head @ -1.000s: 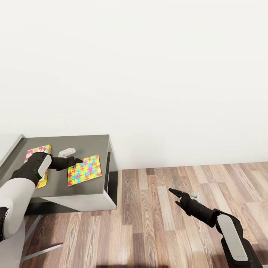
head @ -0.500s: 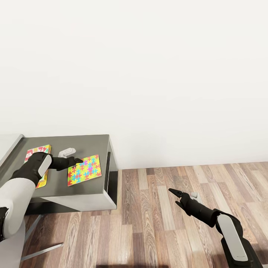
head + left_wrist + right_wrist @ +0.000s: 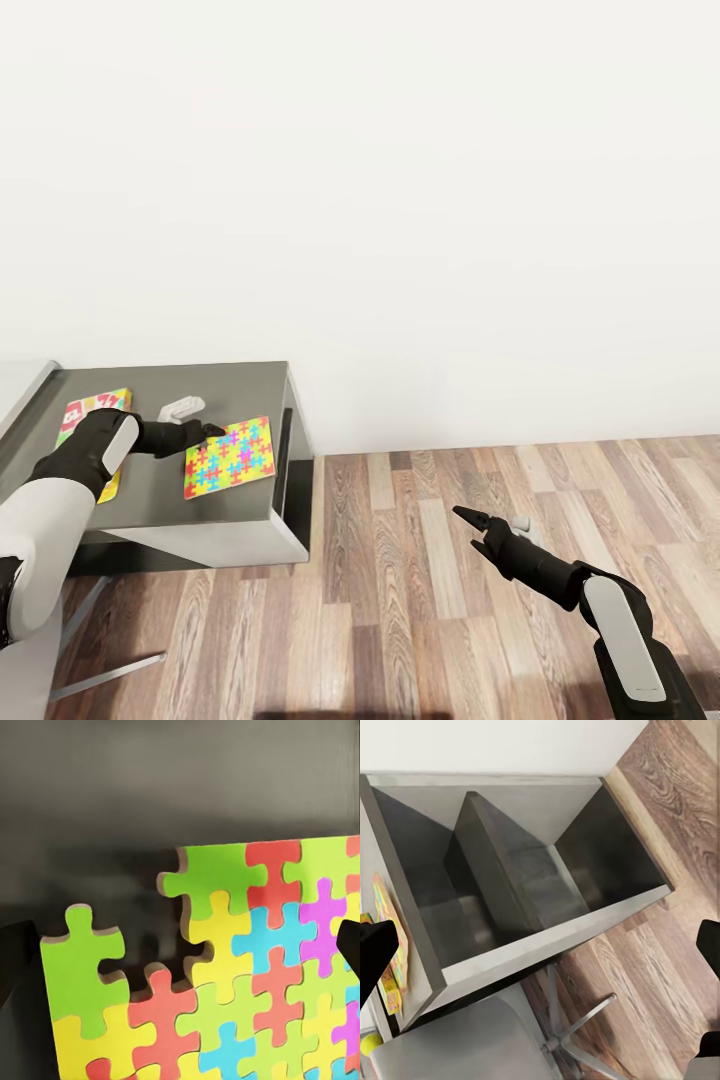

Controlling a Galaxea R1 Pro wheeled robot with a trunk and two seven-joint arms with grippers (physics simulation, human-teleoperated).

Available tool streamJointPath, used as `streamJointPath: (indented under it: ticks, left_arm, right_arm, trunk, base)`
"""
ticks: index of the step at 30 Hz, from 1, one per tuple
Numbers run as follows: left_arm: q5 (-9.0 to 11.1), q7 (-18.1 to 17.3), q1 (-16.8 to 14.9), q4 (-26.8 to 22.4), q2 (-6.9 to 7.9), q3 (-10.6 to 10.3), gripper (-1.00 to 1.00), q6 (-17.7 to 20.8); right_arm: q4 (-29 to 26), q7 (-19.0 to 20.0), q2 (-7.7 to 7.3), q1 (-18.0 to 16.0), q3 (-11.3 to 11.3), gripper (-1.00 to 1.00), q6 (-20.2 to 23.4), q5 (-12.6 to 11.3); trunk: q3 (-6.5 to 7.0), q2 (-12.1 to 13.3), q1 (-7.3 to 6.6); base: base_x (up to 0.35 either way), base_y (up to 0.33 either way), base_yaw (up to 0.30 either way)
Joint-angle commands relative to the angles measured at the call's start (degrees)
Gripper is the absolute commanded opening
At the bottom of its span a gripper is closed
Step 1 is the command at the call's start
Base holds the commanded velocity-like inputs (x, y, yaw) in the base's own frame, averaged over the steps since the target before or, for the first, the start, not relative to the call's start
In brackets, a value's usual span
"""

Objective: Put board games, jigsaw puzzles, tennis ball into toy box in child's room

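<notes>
One jigsaw puzzle (image 3: 228, 458), a flat sheet of yellow, pink, blue and green pieces, lies on the dark grey top of a low shelf unit (image 3: 230, 385), near its right edge. My left gripper (image 3: 212, 431) is open at the puzzle's left edge. In the left wrist view the puzzle (image 3: 247, 967) lies between the spread fingertips (image 3: 15, 960) of that gripper (image 3: 180, 952). A board game (image 3: 88, 425) with a white, red and yellow cover lies further left, partly behind my left forearm. My right gripper (image 3: 477, 530) hangs open and empty over the wood floor.
The shelf unit (image 3: 547, 945) has open dark compartments under its top. A pale grey slab (image 3: 22, 385) shows at the far left; I cannot tell whether it is the toy box. A small yellow-green ball (image 3: 369, 1043) and chair legs (image 3: 105, 675) are nearby. The wall stands behind.
The whole head view has shifted slightly. My left gripper and the puzzle have edged a little toward the unit's right edge. The right arm has not moved.
</notes>
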Motion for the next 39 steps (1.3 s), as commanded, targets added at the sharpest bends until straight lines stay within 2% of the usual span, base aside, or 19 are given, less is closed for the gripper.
streamJointPath:
  ticks: [1,39]
  left_arm:
    - [-0.06,-0.20,-0.03,-0.03,-0.02,0.25,1.00,0.38]
    - [-0.06,-0.32,-0.03,-0.03,0.02,0.25,1.00,0.38]
  right_arm:
    - [0.00,0.55,0.01,-0.04,-0.10,1.00,0.29,0.54]
    - [0.00,0.57,-0.07,-0.04,-0.10,1.00,0.29,0.54]
  trunk:
    - [-0.05,-0.05,0.01]
    - [-0.05,-0.05,0.01]
  base:
    - [0.000,-0.034,0.000]
    - [0.000,-0.067,0.000]
